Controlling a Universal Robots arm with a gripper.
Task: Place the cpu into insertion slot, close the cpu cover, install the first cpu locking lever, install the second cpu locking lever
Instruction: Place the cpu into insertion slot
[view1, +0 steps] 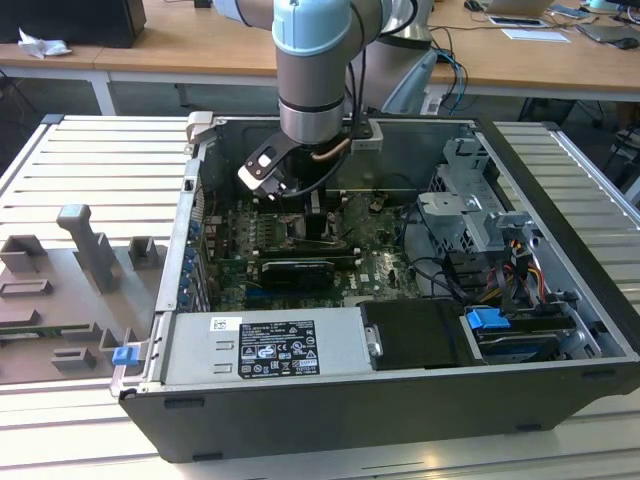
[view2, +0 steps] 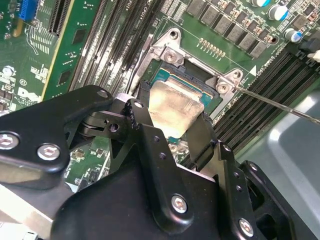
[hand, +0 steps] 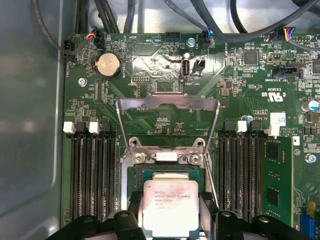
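One chip held: the cpu (hand: 171, 207) is pinched between the two black fingers (hand: 207, 200) of the gripper (hand: 171, 200), the jaws being pressed onto two opposite edges.
Facing: the pale metal face is turned up, toward both wrist cameras, and the chip is held flat.
Long axis: none can be told, the chip being square; in the first wrist view its edges are seen lined up with the rim of the insertion slot (hand: 125, 185).
Position to claw: the cpu is set between the fingertips and projects beyond them, with one finger touching each side.
Position to slot: the cpu is seen directly over the insertion slot; whether it is seated or held just above cannot be told.
Cpu cover (hand: 167, 101): raised on its hinge and standing open, the green circuit board (hand: 150, 95) being seen through its window.
Locking lever (view2: 280, 104): a thin metal rod, run out from a corner of the slot over the memory slots (hand: 92, 170).
Arm (view1: 315, 70): lowered into the open computer case (view1: 300, 420), over the far middle of the board.
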